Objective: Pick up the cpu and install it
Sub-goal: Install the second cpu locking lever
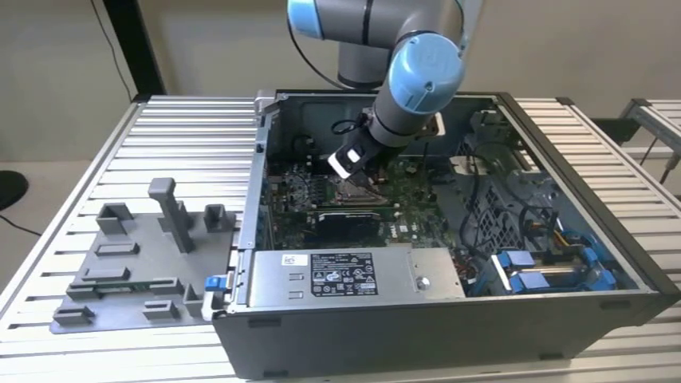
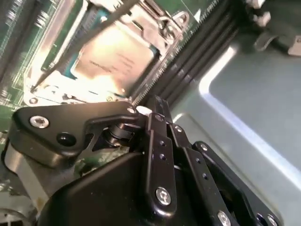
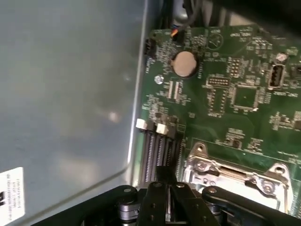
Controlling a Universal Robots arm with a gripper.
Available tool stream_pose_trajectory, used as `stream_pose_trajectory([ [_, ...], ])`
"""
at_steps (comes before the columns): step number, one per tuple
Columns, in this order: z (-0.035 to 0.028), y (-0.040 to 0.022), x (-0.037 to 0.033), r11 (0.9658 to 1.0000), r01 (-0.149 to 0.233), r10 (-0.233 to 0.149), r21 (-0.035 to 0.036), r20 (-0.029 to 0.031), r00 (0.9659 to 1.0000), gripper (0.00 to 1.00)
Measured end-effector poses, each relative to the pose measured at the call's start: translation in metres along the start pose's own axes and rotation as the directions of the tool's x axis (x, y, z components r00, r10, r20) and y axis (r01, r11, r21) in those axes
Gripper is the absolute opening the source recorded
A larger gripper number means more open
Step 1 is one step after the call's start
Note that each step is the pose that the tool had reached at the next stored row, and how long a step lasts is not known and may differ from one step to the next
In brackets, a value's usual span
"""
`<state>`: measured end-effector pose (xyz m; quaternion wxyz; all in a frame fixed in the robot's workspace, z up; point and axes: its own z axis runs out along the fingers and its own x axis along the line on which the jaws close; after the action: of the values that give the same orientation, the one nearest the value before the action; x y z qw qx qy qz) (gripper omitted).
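Hovering inside the open computer case [image 1: 596, 239], the gripper [image 2: 157, 110] has its black metal fingers [image 3: 165, 188] pressed flat together, pinching nothing. Just beside the tips in the second wrist view, the cpu [image 2: 113, 59] sits seated in the socket frame [image 2: 162, 23], its pale brushed-silver square top gleaming within shiny steel. Green motherboard [image 3: 235, 122] all around, dark memory slots [image 3: 155, 150] alongside.

Pale silvery cpu [image 2: 113, 59] on green motherboard [image 3: 235, 113], black claw [image 2: 155, 115], grey-and-blue arm [image 1: 420, 76].
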<state>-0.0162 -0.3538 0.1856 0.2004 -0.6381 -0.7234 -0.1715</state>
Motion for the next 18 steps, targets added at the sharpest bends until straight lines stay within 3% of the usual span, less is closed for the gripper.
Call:
stream_pose_trajectory([
  [6, -0.0230, -0.0021, 0.0122, 1.0000, 0.000, 0.000, 0.0001, -0.0007, 1.0000, 0.00],
  [17, -0.0479, -0.0072, 0.0000, 1.0000, -0.002, 0.002, 0.0017, 0.0019, 1.0000, 0.00],
  [18, -0.0488, -0.0074, -0.0013, 1.0000, -0.002, 0.002, 0.0029, 0.0055, 1.0000, 0.00],
])
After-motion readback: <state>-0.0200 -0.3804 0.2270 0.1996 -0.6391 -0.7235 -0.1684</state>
